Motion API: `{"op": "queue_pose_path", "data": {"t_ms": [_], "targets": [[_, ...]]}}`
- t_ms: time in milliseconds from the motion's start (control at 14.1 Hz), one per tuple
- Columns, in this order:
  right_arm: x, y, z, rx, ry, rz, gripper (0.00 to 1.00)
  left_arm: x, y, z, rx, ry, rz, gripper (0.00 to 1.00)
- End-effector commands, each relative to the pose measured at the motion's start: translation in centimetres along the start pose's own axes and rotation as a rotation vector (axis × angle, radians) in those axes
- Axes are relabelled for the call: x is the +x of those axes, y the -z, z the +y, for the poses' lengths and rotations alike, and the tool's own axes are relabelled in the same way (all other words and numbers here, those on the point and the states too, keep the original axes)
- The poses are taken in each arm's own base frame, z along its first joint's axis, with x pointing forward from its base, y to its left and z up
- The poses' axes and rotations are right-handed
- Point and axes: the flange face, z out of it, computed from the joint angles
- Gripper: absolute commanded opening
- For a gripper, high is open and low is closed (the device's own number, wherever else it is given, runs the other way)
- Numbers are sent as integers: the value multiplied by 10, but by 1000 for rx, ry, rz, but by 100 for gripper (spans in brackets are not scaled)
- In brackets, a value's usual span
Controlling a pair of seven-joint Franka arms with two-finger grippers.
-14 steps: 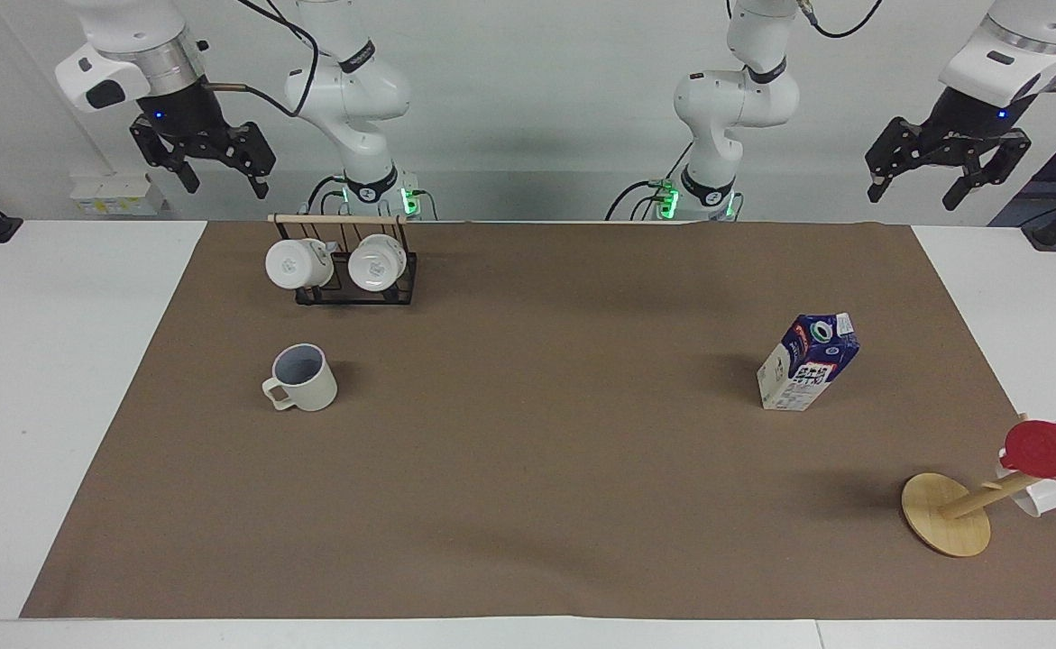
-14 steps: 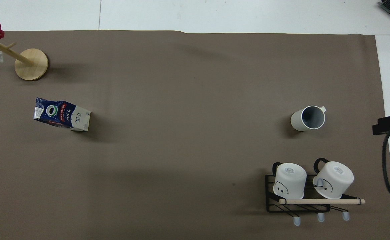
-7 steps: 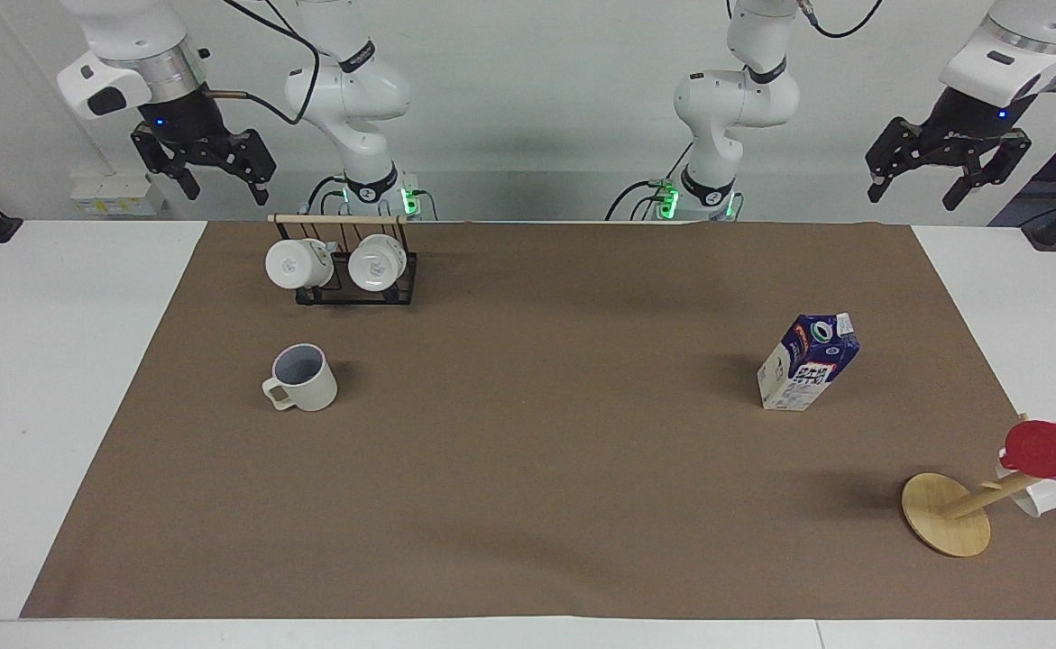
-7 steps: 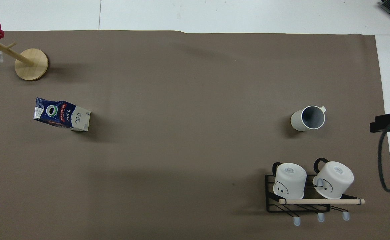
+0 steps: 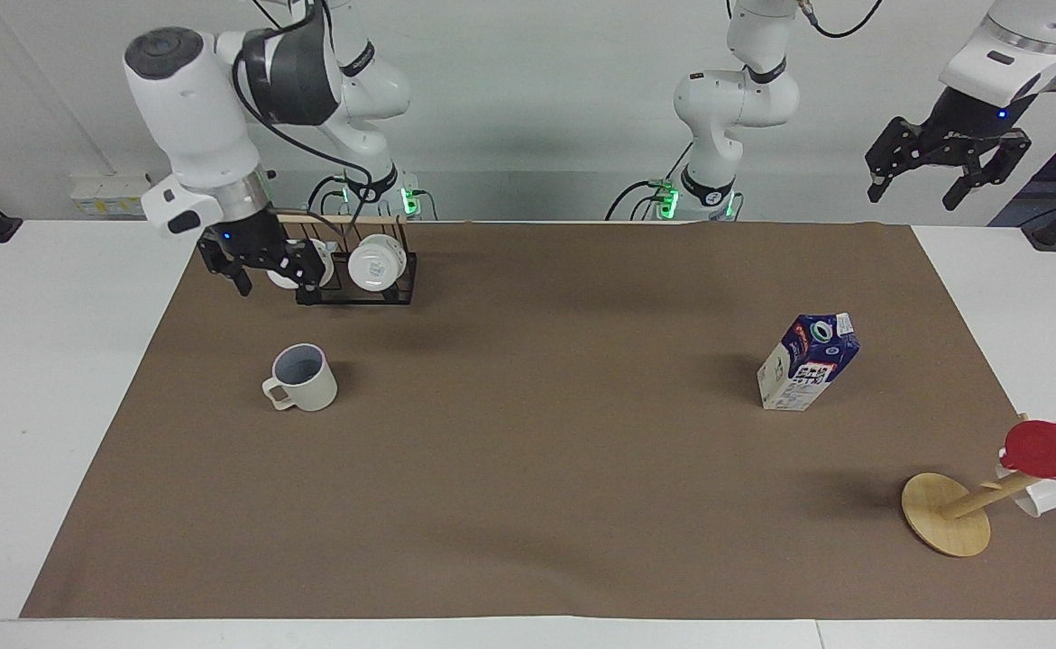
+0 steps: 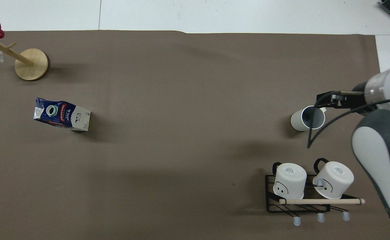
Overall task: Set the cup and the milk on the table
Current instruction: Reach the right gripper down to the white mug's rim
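The right end effector (image 5: 264,268) hangs in the air with its fingers spread and nothing between them, up beside the black wire rack (image 5: 361,287) that carries two white mugs (image 5: 374,262) under a wooden rod. Below that end effector, farther out from the robots, the cup (image 5: 302,378) stands upright on the brown sheet of the worktop (image 5: 528,469), its pale inside facing up and its squarish handle turned toward the right arm's end — apart from the fingers in the facing view, though the overhead view has the end effector's dark tip over the cup's rim. Well away from it, toward the left arm's end, the milk (image 5: 807,362) stands on the same sheet, its dark blue top and white cap ring showing. The left end effector (image 5: 945,167) waits high above that end of the worktop, fingers open and empty — the milk sits well below it. Farther out still from the left end effector, at the sheet's corner, a wooden stand (image 5: 947,514) with a round base holds a red cup (image 5: 1049,450) on its tilted peg.
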Motion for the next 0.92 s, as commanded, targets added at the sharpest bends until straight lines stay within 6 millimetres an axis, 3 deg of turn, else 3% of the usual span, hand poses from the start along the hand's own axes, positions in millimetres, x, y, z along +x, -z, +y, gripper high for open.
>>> {"op": "queue_pose_path", "data": {"t_ms": [0,425,850], "targets": [[7,-48,-4,-21,-11,-20,100,-5,1,1,9,6,-6,100],[1,-117,5,-43,84,6,100,-5,2,2,11,4,2,100],[4,-150,-1,-44,119,7,100,-6,1,1,10,3,-1,100]]}}
